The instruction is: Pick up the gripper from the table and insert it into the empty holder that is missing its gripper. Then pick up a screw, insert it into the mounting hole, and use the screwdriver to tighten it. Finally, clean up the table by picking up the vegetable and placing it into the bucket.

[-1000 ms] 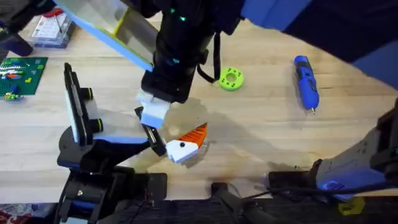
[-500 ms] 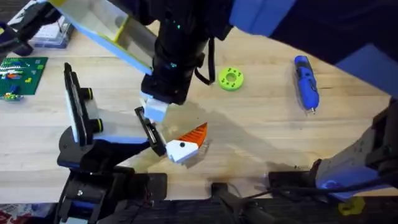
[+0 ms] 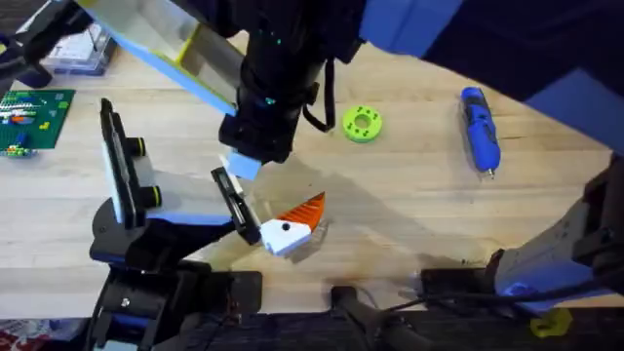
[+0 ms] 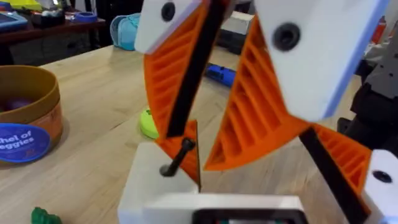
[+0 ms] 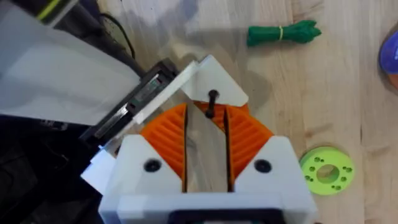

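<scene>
Table [image 3: 409,195]: right gripper [image 5: 206,112] hangs over holder [image 5: 140,93], its fingers a narrow gap apart and empty. Gripper [image 5: 227,87] sits seated in holder's bracket. Screw [image 5: 212,99] stands in the mounting hole, probably loose, ready for screwdriver [image 3: 479,127].

White lettering is seen on the blue label band of the bucket [image 4: 28,127]; the fragments "hel of" and "eggies" can be read there, the start of each line being cut off by the view's edge. No other text, number or sign can be read.
</scene>
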